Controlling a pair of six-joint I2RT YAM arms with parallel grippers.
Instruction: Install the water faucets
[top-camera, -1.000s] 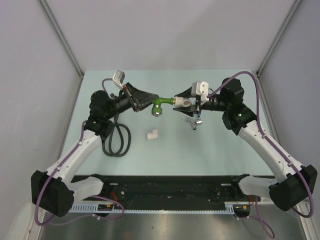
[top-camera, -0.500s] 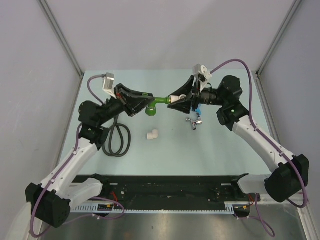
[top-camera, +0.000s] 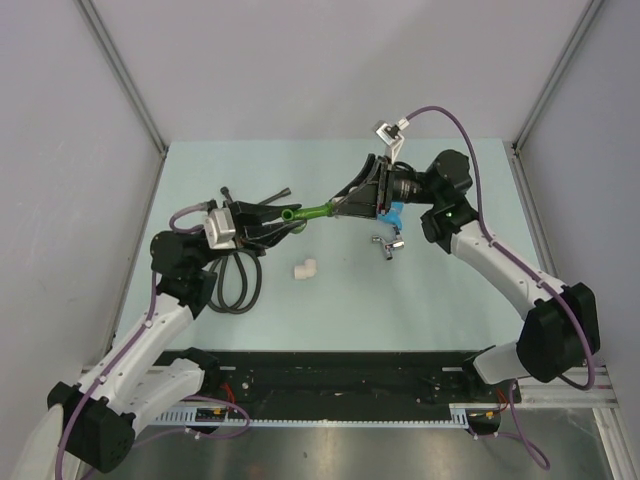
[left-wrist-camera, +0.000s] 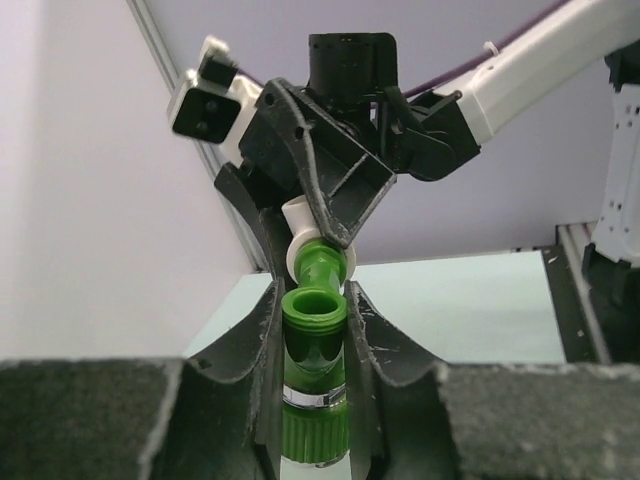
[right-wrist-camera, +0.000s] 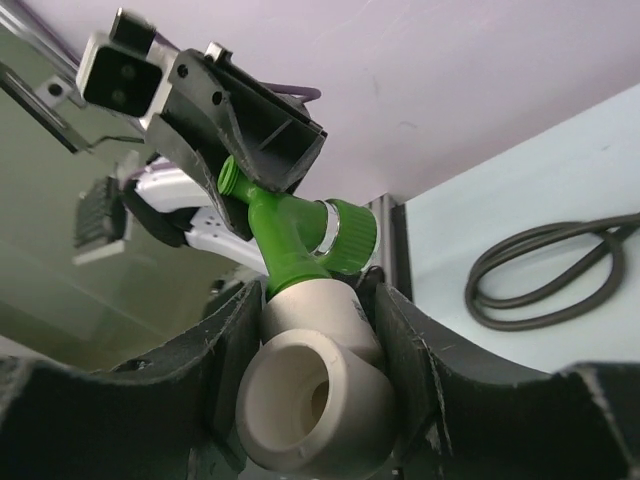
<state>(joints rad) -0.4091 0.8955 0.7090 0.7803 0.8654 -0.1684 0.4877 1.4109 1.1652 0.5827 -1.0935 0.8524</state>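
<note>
The green water faucet (top-camera: 308, 213) hangs in the air between the two arms, above the table's far middle. My left gripper (top-camera: 282, 219) is shut on its body (left-wrist-camera: 313, 370), spout mouth facing the camera. Its far end is set in a white elbow fitting (right-wrist-camera: 325, 395), on which my right gripper (top-camera: 342, 208) is shut, one finger on each side. In the right wrist view the green faucet (right-wrist-camera: 295, 240) runs up from the elbow into the left gripper (right-wrist-camera: 250, 165). A second faucet with a blue handle (top-camera: 388, 238) lies on the table below the right gripper.
A second white elbow fitting (top-camera: 306, 268) lies on the table near the middle. A coiled black hose (top-camera: 232, 282) lies left of it under the left arm, also seen as the hose (right-wrist-camera: 550, 275) in the right wrist view. Grey walls close in the table on three sides.
Both wrists have rolled while holding on. The left arm has drawn back toward the near left, the right gripper has moved left, and the green faucet and elbow have shifted with them.
</note>
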